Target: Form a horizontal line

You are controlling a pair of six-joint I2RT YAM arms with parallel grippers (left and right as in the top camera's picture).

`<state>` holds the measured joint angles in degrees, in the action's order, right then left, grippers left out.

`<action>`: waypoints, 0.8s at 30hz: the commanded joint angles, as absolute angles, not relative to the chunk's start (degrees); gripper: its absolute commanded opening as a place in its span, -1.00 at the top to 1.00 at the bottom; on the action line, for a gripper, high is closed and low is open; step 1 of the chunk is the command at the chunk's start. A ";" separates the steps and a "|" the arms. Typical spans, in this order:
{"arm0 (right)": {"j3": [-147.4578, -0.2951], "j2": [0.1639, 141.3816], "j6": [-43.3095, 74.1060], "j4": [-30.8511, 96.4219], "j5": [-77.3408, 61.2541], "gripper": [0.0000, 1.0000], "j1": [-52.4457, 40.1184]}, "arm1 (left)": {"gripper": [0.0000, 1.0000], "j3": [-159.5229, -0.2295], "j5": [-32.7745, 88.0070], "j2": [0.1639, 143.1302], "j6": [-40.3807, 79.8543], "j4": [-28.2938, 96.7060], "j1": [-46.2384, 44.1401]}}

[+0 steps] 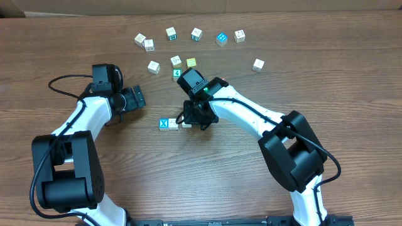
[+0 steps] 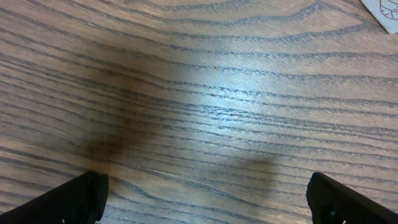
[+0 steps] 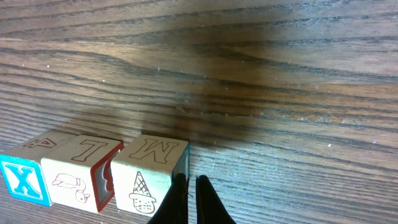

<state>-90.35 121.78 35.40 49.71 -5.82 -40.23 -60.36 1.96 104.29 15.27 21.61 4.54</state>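
Three cubes stand side by side in a row: a blue cube with a white X [image 1: 164, 123] [image 3: 22, 180], a cream I cube [image 1: 174, 123] [image 3: 78, 171] with a red side, and a cream M cube [image 1: 186, 123] [image 3: 149, 168] with a teal side. My right gripper [image 1: 195, 121] [image 3: 191, 199] is shut with nothing in it, its tips resting against the M cube's right side. A teal-green cube marked 4 [image 1: 178, 73] sits apart, farther back. My left gripper [image 1: 135, 99] [image 2: 205, 196] hangs open over bare table to the left of the row.
Several loose cubes lie scattered along the back of the table, among them a yellow-green one [image 1: 191, 63], a blue one [image 1: 221, 39] and a cream one [image 1: 258, 64] at the right. A pale cube's corner [image 2: 387, 15] shows in the left wrist view.
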 commanded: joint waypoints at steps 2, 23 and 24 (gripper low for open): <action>-90.04 120.99 35.79 49.56 -6.39 0.93 -40.56 | -0.99 -60.12 2.42 105.01 15.84 21.63 4.49; -90.04 120.99 35.79 48.51 -5.34 0.93 -42.46 | -0.99 -60.14 2.42 105.01 15.84 21.63 4.49; -90.06 120.99 35.79 48.51 -5.04 0.92 -42.46 | -0.99 -60.12 2.42 105.01 15.84 21.63 4.49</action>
